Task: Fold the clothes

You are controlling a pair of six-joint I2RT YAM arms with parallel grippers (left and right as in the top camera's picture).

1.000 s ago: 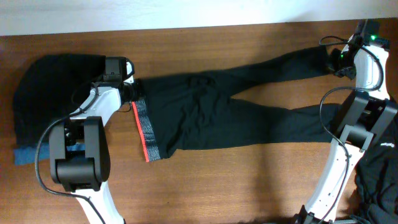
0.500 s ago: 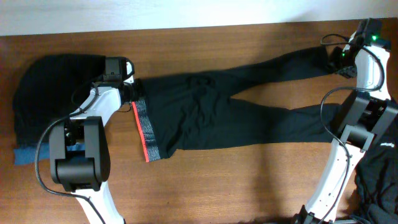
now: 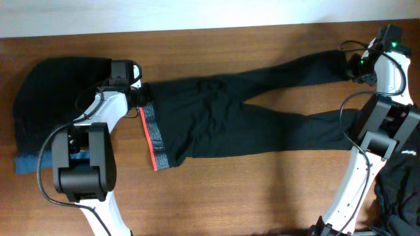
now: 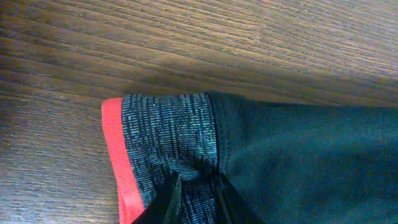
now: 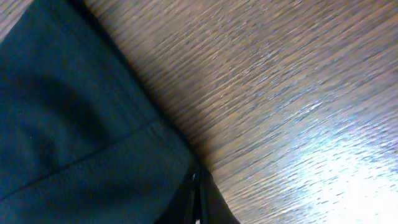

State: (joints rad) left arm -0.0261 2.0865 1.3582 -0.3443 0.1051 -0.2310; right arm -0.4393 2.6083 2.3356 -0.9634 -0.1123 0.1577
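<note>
Long black leggings [image 3: 223, 118] lie spread flat across the wooden table, waistband [image 3: 152, 134] at the left, legs running right. The waistband is grey-speckled with a coral-red edge [image 4: 113, 149]. My left gripper [image 3: 138, 97] is shut on the far corner of the waistband [image 4: 196, 186], pinching the speckled band. My right gripper [image 3: 354, 65] is shut on the hem of the far leg [image 5: 93, 168] at the far right; its fingertips [image 5: 198, 199] meet at the cloth's edge. The near leg's end [image 3: 341, 128] lies behind my right arm.
A pile of plain black garments [image 3: 49, 98] sits at the far left on a blue cloth [image 3: 26, 164]. More black cloth [image 3: 400, 190] lies at the right edge near the right arm's base. Bare wood [image 3: 249, 190] fills the front.
My right gripper has barely moved with the leg hem. The left arm has not moved.
</note>
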